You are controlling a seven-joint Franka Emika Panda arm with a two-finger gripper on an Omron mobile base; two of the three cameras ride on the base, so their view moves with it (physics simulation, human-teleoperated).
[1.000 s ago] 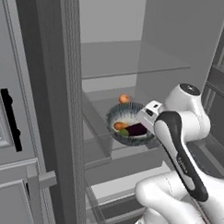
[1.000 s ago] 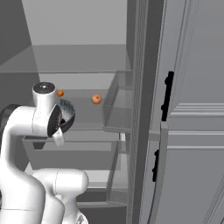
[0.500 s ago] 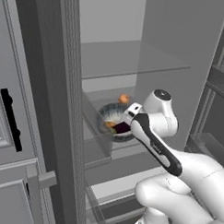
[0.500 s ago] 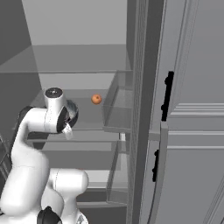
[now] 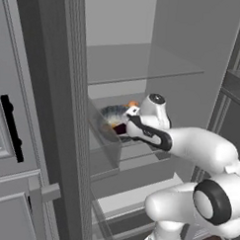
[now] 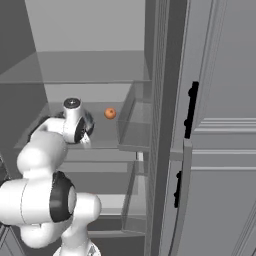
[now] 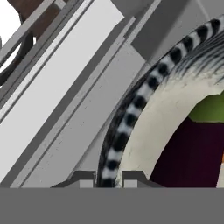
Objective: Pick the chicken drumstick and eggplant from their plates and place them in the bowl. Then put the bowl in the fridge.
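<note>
The grey-blue streaked bowl is inside the open grey fridge, just above its middle shelf. My gripper is shut on the bowl's near rim, one fingertip outside and the other inside. The dark-purple eggplant with its green cap lies in the bowl, and also shows as a dark patch by my hand. An orange sliver at the right edge of the hand view may be the chicken drumstick. In the right base view my arm hides the bowl. The plates are out of view.
A small round orange fruit sits on the shelf behind the bowl. A clear door bin juts out left of the bowl. A glass shelf spans above. Grey cabinets with black handles flank the fridge.
My arm has stretched forward and carried the bowl with the food deeper into the fridge, to the left in the left base view, nearer the orange fruit.
</note>
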